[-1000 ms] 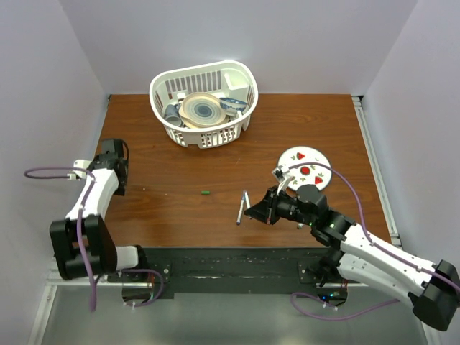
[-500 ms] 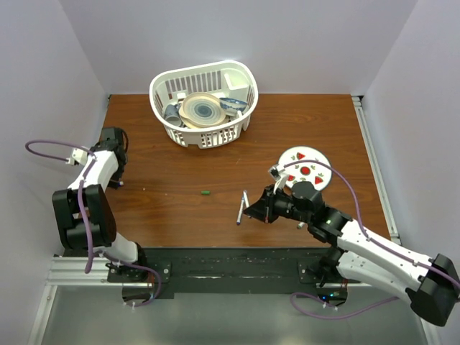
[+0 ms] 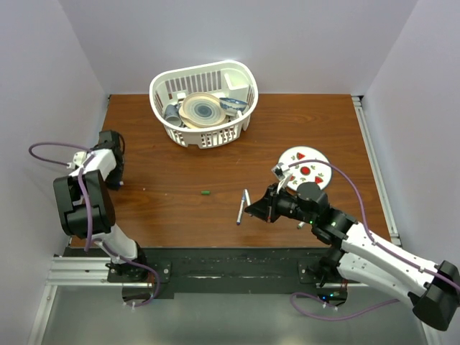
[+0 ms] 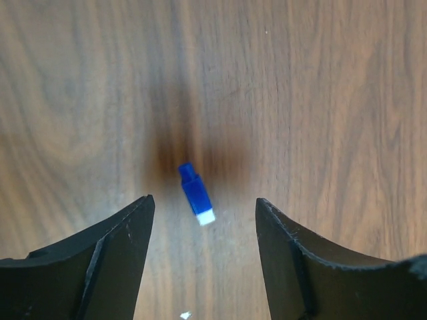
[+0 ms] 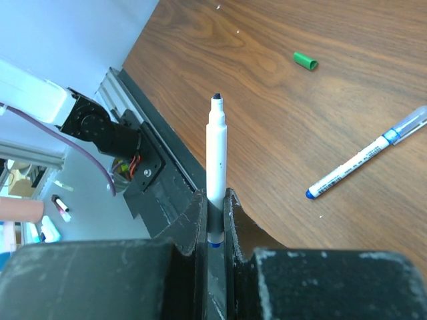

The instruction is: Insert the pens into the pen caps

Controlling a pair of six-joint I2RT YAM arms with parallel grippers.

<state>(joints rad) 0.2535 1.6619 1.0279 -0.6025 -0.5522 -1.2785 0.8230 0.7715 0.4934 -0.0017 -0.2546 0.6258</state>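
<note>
In the left wrist view a small blue pen cap [image 4: 196, 195] lies on the wood, just ahead of my left gripper [image 4: 203, 202]. That gripper is open and its fingertips [image 4: 143, 207] stand apart from the cap on both sides. From above, the left gripper [image 3: 113, 172] sits at the table's left edge and hides the cap. My right gripper [image 5: 215, 200] is shut on a white pen [image 5: 215, 153] whose dark tip sticks out. A second pen [image 5: 363, 157] with a blue end lies on the table beside the right gripper [image 3: 253, 209], and it shows from above as a pen [image 3: 244, 201]. A green cap [image 3: 206, 192] lies left of it.
A white basket [image 3: 237, 122] with dishes stands at the back centre. A white plate [image 3: 305, 157] with strawberry prints lies behind the right arm. The walls close in on the left, right and back. The black base rail [image 3: 230, 262] runs along the near edge.
The left arm has folded back toward the left wall, carrying its gripper a little that way, and its jaws have narrowed slightly. The right gripper has shifted slightly, still gripping its pen.
</note>
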